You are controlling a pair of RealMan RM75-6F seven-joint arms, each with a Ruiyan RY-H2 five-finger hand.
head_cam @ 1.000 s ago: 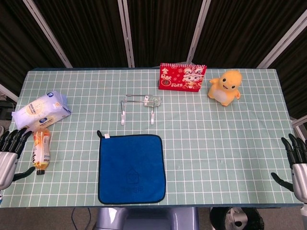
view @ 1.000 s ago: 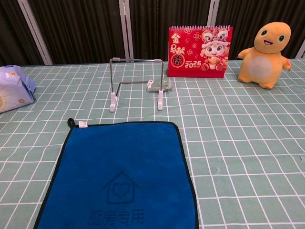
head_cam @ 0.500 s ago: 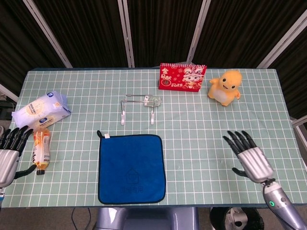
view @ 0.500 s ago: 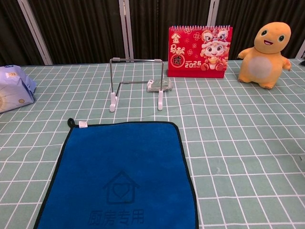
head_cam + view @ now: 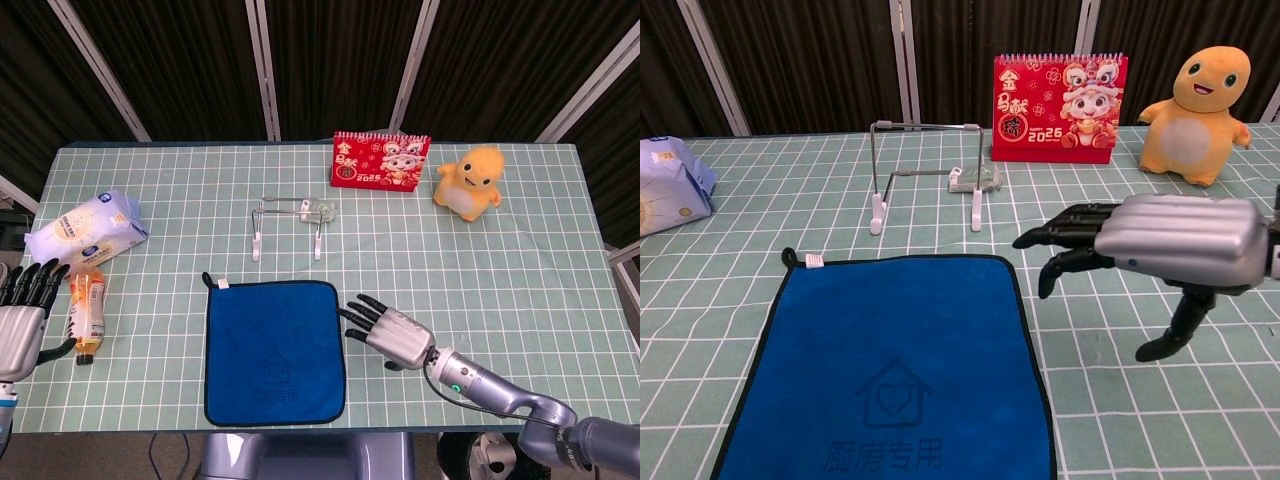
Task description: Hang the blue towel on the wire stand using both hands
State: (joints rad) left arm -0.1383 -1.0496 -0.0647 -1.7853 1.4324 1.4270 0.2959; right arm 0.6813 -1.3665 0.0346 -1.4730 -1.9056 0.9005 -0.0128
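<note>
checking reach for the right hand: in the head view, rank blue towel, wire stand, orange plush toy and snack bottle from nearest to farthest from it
From the right hand:
1. blue towel, just off its fingertips, to their left.
2. wire stand, farther back on the table, left of the hand.
3. orange plush toy, at the back right.
4. snack bottle, at the far left edge.

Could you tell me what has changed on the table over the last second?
The right hand has swept in from the table's right edge toward the blue towel; its spread fingers now point at the towel's right edge, holding nothing. The left hand has barely shifted at the left edge, open. The towel lies flat as before, and the wire stand is unmoved.
</note>
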